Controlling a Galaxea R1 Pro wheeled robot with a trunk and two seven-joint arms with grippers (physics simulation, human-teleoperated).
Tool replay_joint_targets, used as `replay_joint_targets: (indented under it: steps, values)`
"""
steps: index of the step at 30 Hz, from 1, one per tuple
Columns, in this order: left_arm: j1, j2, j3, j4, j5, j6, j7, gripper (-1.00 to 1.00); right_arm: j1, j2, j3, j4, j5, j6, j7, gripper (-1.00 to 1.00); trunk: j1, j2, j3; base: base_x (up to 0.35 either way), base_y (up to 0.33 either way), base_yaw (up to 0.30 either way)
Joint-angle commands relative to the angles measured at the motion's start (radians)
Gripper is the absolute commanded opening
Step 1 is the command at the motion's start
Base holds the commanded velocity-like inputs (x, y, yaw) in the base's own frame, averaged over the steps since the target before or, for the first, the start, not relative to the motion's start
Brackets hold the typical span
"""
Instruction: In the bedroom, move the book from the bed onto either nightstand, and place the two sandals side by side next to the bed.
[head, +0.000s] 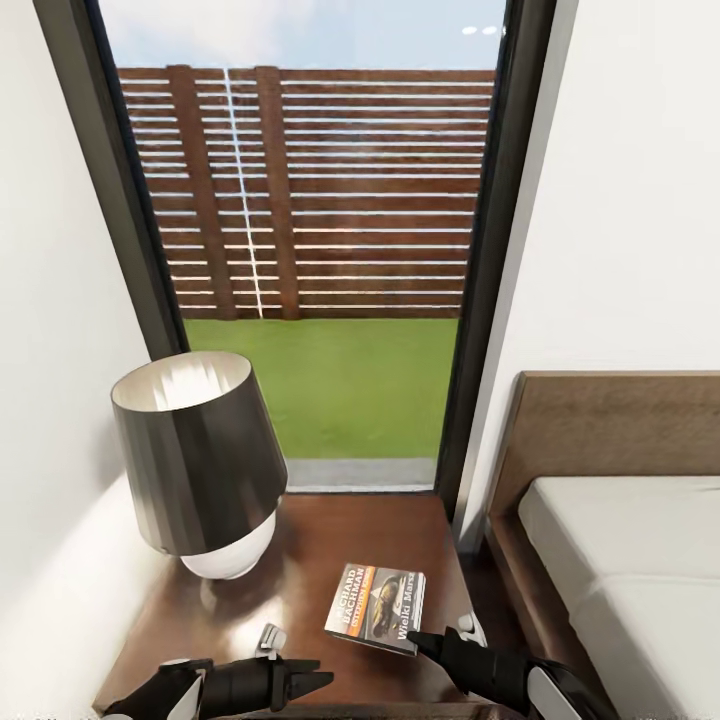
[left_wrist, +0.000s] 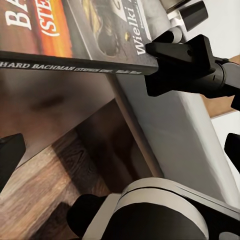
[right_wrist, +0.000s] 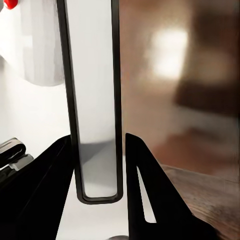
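While one lamp (head: 200, 465) stands at the left of the nightstand (head: 300, 560), one book (head: 377, 607) is held over its right front part, and one bed (head: 620, 560) lies at the far right. The lamp has a dark, pleated, tapered shade with a pale inside, set on a round white base. The nightstand top is dark brown wood, glossy enough to carry bright reflections.

The left gripper (head: 318, 680) reaches in low from the left, black and blocky, and its two fingers stand apart with nothing between them. In the left wrist view the book (left_wrist: 75, 35) shows its flat cover and thin dark spine with white lettering, and the right gripper (left_wrist: 155, 67) clamps its corner.

The book is a thin rectangle, dark with an orange band, a photo and white letters. The right gripper (head: 414, 638) grips its near right corner, fingers closed on it. In the right wrist view the book (right_wrist: 95, 100) is seen edge-on, a narrow pale strip in a dark outline, between two black fingers (right_wrist: 150, 190).

Behind the nightstand one tall dark-framed window (head: 300, 250) shows green grass and a brown slatted fence. The bed has a flat brown wooden headboard and a plain pale mattress.
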Motion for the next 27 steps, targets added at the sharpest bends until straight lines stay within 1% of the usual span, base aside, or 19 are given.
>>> replay_joint_targets:
  steps: [1, 2, 14, 20, 27]
  values:
    - [0.000, 0.000, 0.004, 0.000, -0.001, 0.011, -0.004, 1.00, -0.001, -0.001, 0.004, 0.000, -0.011, 0.006, -0.001, -1.00, 0.004, -0.008, -0.004, 0.000, 0.000, 0.000]
    - [0.000, 0.000, 0.004, 0.000, -0.001, 0.011, -0.004, 1.00, -0.001, -0.001, 0.004, 0.000, -0.011, 0.006, -0.001, -1.00, 0.008, -0.015, -0.007, 0.000, 0.000, 0.000]
    - [0.000, 0.000, 0.005, 0.000, -0.001, 0.010, -0.006, 1.00, -0.001, -0.001, 0.004, 0.000, -0.011, 0.006, -0.003, -1.00, 0.008, -0.015, -0.007, 0.000, 0.000, 0.000]
    - [0.000, 0.000, 0.005, 0.000, -0.001, 0.010, -0.006, 1.00, -0.001, -0.001, 0.004, 0.000, -0.011, 0.006, -0.003, -1.00, 0.008, -0.015, -0.007, 0.146, 0.000, 0.000]
    - [0.000, 0.000, 0.004, 0.000, -0.001, 0.009, -0.006, 1.00, -0.001, -0.001, 0.004, 0.000, -0.011, 0.006, -0.003, -1.00, 0.008, -0.015, -0.007, 0.019, 0.000, 0.000]
